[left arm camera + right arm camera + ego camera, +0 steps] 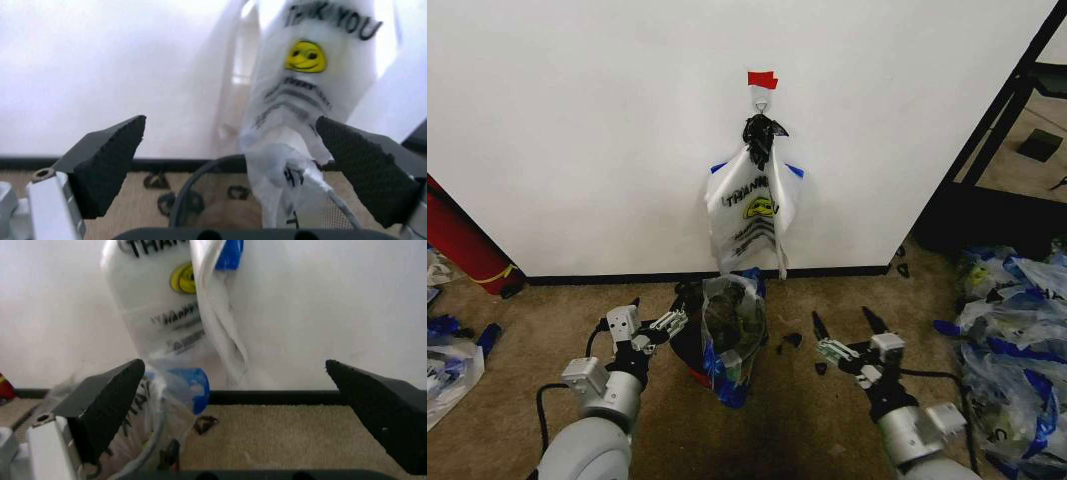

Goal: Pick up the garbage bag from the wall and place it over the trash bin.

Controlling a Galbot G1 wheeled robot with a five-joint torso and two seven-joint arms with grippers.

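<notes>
We see the trash bin (695, 345), a small black bucket with a red base, standing on the carpet (807, 420) just in front of the white wall (577, 130). A thin see-through garbage bag (732, 335) with blue edges is draped over the bin; it covers the side of the bin that is nearer to the right arm, and it hangs down to the carpet.

Above the bin, on the wall, a white bag with black lettering (752, 210) and a yellow smiley hangs from a small hook (761, 100) under a strip of red tape (762, 78).

The left gripper (649, 322) is just beside the bin, on its left side; its fingers are spread wide and they hold nothing. In the left wrist view, the bin's rim (200, 187) lies between the two black pads (110, 165).

The right gripper (842, 330) is to the right of the bin, a little apart from it, over the carpet. Its fingers are also wide apart and empty.
</notes>
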